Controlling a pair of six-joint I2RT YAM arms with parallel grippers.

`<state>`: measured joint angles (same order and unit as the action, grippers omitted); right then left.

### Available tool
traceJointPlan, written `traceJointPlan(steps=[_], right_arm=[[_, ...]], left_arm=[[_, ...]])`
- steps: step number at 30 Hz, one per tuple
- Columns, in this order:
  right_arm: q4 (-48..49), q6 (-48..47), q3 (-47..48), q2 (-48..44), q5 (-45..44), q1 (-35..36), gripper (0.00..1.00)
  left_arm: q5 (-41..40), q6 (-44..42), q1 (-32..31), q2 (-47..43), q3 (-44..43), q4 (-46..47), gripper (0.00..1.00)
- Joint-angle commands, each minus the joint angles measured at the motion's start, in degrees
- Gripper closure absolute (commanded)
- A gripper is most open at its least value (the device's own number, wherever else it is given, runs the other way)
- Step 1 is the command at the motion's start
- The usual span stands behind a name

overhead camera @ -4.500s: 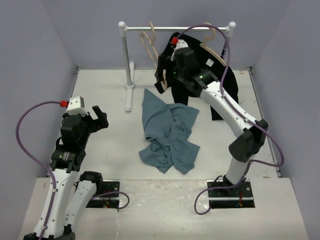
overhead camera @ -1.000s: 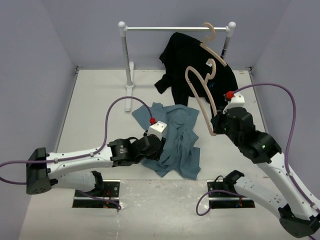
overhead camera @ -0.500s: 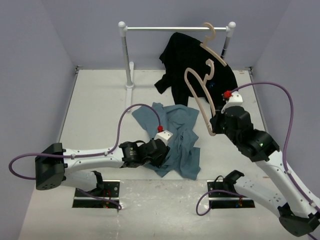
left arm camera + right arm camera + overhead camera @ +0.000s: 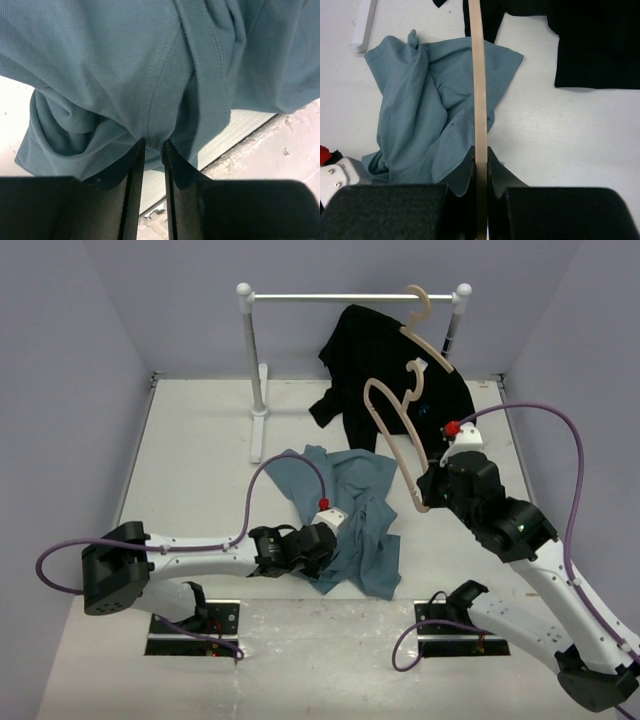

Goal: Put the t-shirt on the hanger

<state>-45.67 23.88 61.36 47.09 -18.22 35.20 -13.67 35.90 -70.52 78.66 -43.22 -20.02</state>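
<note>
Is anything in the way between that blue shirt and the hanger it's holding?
Nothing visible does. The left hand pinches the t-shirt, and the right hand holds the hanger in the air close beside it.

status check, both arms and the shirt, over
Left gripper shut on the t-shirt, ribbed edge; crumpled on the table. Right gripper shut on the hanger, held aloft. Black shirt on the rail behind, not in the way.

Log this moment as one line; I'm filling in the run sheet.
left gripper: shut on t-shirt, at ribbed band | right gripper: shut on hanger | t-shirt not yet on hanger
</note>
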Motion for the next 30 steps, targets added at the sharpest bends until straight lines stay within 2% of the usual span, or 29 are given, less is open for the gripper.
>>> traceJointPlan(steps=[1, 3, 4, 6, 10, 11, 16, 22, 30], right_arm=[[2.4, -0.6, 0.4, -0.8, 1.4, -0.1, 1.0], [2.5, -0.8, 0.2, -1.4, 2.0, 0.0, 1.0], [2.7, -0.9, 0.1, -1.7, 2.2, -0.1, 1.0], [3.7, -1.7, -1.0, -2.9, 3.1, -0.1, 1.0], [10.7, -5.0, -6.3, -9.7, 10.4, 0.0, 1.0], [10.7, -5.0, -6.3, -11.0, 10.5, 0.0, 1.0], [4.6, -5.5, -2.3, -12.1, 15.2, -0.1, 1.0], [-1.5, -6.0, -0.7, -12.4, 26.1, 0.0, 1.0], [-7.4, -8.6, 0.7, -10.4, 26.3, 0.0, 1.0]], left_arm=[[-5.9, 0.8, 0.1, 0.5, -2.4, -0.2, 0.87], [-10.0, 1.6, 0.2, 0.1, -4.1, -2.5, 0.99], [-11.4, 1.9, 0.6, 0.0, -5.0, -3.4, 1.0], [-15.1, 2.2, 2.8, -0.9, -7.7, -5.8, 1.0], [-13.7, -0.7, 10.9, -2.7, -11.7, -5.3, 1.0], [-13.7, -0.8, 11.1, -2.9, -12.6, -5.0, 1.0], [-12.9, -2.9, 16.7, -1.9, -18.2, -4.1, 1.0], [-9.2, -2.5, 24.7, 1.9, -24.2, -1.5, 1.0], [-9.3, -3.7, 29.2, 4.8, -32.8, -2.6, 1.0]])
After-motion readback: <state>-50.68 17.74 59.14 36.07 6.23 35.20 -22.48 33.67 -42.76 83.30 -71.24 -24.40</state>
